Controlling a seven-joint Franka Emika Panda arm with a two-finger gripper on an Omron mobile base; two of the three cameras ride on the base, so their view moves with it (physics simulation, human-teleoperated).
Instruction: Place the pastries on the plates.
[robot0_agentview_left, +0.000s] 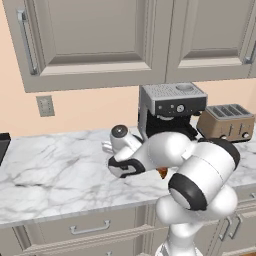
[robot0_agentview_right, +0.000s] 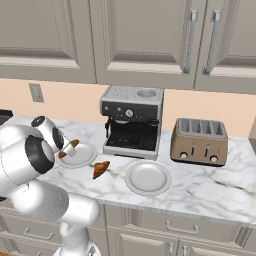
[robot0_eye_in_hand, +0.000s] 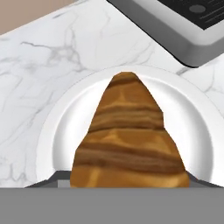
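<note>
My gripper (robot0_agentview_right: 69, 149) is shut on a golden-brown pastry (robot0_eye_in_hand: 129, 135) and holds it just above the left plate (robot0_agentview_right: 86, 156). In the hand view this pastry stands tapered end up, with the pale plate (robot0_eye_in_hand: 197, 127) spread beneath it. The second pastry (robot0_agentview_right: 101, 169) lies on the marble counter between the two plates; a sliver of it (robot0_agentview_left: 161, 173) peeks out from behind my arm. The right plate (robot0_agentview_right: 148, 177) sits bare in front of the coffee machine.
A coffee machine (robot0_agentview_right: 132, 120) stands against the wall right behind the plates, and its base (robot0_eye_in_hand: 175, 26) is close to the left plate. A toaster (robot0_agentview_right: 199, 141) stands to its right. Wall cabinets hang overhead.
</note>
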